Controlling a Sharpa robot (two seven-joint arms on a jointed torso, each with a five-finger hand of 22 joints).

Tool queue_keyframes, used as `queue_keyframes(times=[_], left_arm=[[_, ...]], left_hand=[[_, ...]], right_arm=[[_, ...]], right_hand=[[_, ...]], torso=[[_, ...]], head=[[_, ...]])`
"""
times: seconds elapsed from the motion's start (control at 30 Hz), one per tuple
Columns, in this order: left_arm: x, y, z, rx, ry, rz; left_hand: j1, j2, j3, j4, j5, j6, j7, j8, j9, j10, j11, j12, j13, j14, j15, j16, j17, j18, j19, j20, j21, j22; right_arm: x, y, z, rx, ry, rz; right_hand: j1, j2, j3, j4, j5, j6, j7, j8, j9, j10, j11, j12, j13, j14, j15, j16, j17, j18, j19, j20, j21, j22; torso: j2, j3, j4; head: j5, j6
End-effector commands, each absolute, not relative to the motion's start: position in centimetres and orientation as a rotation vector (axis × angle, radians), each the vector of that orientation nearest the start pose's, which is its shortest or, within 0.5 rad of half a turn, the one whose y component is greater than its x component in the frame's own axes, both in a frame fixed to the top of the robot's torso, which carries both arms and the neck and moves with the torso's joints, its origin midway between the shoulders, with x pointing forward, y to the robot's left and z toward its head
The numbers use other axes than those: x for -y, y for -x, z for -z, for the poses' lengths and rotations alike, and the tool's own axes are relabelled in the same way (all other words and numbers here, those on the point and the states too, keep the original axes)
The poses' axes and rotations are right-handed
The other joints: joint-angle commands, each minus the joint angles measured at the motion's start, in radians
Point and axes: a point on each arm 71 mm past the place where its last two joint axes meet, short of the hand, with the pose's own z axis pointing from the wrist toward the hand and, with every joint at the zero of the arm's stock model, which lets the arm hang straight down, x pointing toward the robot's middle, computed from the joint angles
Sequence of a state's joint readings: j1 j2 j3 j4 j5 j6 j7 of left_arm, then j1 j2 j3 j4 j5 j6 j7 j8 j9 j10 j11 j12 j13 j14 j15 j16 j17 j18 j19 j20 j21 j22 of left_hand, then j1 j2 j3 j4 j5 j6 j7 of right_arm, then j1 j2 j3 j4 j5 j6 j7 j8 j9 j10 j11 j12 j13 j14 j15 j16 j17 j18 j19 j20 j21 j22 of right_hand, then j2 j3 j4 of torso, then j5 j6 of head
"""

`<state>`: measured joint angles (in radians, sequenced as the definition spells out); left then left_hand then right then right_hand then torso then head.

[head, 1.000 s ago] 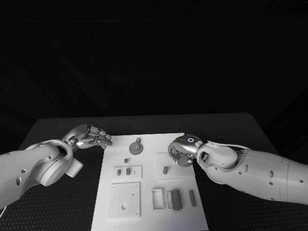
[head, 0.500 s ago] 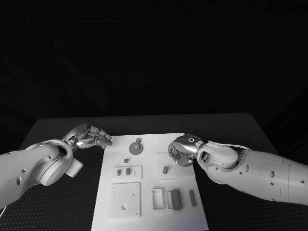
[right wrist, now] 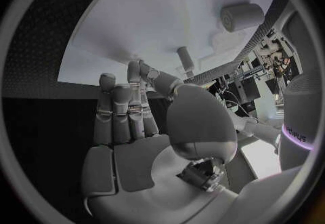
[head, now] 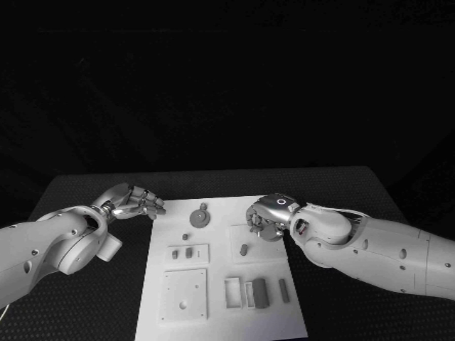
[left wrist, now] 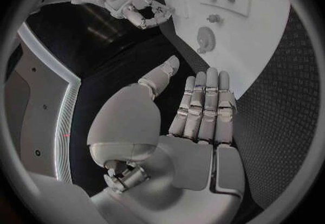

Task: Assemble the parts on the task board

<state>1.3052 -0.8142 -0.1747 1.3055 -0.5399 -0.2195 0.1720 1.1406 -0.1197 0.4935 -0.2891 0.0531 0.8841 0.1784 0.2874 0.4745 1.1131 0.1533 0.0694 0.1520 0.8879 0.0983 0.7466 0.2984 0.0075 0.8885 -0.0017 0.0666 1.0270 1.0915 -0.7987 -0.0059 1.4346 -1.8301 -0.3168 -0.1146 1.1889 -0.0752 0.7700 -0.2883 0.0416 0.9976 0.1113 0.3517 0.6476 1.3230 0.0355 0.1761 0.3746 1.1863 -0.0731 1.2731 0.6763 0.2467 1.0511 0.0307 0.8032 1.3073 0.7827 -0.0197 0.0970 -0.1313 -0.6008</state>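
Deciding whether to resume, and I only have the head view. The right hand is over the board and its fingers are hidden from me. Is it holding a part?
Observer: No. In the right wrist view the right hand shows a bare palm and bent fingers, with nothing in it.
Operator: What's in front of it?
Observer: A small grey part on the task board, just past the fingertips. I cannot tell whether they touch it.
Operator: And the left hand?
Observer: The left hand is empty too. Its fingers are straight and together, over the black table beside the board.

Black table (head: 94, 186) carries the white task board (head: 223, 323).
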Motion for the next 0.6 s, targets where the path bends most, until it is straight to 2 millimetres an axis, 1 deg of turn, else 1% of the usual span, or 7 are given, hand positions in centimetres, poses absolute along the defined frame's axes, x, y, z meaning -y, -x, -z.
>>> queue_keyframes(times=[0.03,0.4,0.6], left_arm=[[-25.24,-52.46,19.19,-1.749,0.596,1.086],[-25.24,-52.50,19.20,-1.748,0.596,1.086],[-25.23,-52.50,19.22,-1.751,0.596,1.086]], left_hand=[[0.004,0.002,-0.006,0.001,-0.002,-0.008,-0.002,0.005,-0.002,-0.009,0.000,0.001,-0.001,0.007,-0.002,-0.005,0.002,0.009,0.008,0.001,0.005,-0.002],[0.004,0.001,-0.006,0.001,-0.002,-0.009,-0.002,0.005,-0.002,-0.009,0.000,0.001,-0.002,0.007,-0.002,-0.005,0.003,0.009,0.008,0.001,0.005,-0.002],[0.004,0.001,-0.006,0.001,-0.002,-0.009,-0.002,0.005,-0.002,-0.009,0.000,0.001,-0.002,0.008,-0.002,-0.006,0.003,0.009,0.009,0.000,0.005,-0.003]], right_arm=[[19.80,-48.15,22.67,-1.605,0.449,-0.453],[19.49,-47.92,22.35,-1.594,0.450,-0.468],[19.98,-48.28,22.42,-1.609,0.442,-0.450]], right_hand=[[-0.004,-0.009,0.007,-0.001,0.007,0.007,-0.001,0.007,-0.001,0.002,-0.005,0.003,0.001,-0.003,-0.007,0.006,0.001,0.015,0.007,0.003,0.005,0.016],[-0.004,-0.010,0.008,-0.001,0.007,0.007,-0.001,0.007,0.001,0.002,-0.006,0.003,0.002,-0.003,-0.007,0.006,0.001,0.015,0.007,0.002,0.005,0.016],[-0.005,-0.010,0.008,-0.001,0.007,0.007,-0.001,0.007,0.002,0.002,-0.006,0.003,0.003,-0.003,-0.007,0.006,0.002,0.015,0.008,0.002,0.005,0.016]], torso=[[0.000,-0.0004,0.0005],[0.000,0.0002,0.0007],[0.000,-0.0003,0.0011]], head=[[0.000,-0.002],[0.002,-0.003],[0.000,-0.003]])
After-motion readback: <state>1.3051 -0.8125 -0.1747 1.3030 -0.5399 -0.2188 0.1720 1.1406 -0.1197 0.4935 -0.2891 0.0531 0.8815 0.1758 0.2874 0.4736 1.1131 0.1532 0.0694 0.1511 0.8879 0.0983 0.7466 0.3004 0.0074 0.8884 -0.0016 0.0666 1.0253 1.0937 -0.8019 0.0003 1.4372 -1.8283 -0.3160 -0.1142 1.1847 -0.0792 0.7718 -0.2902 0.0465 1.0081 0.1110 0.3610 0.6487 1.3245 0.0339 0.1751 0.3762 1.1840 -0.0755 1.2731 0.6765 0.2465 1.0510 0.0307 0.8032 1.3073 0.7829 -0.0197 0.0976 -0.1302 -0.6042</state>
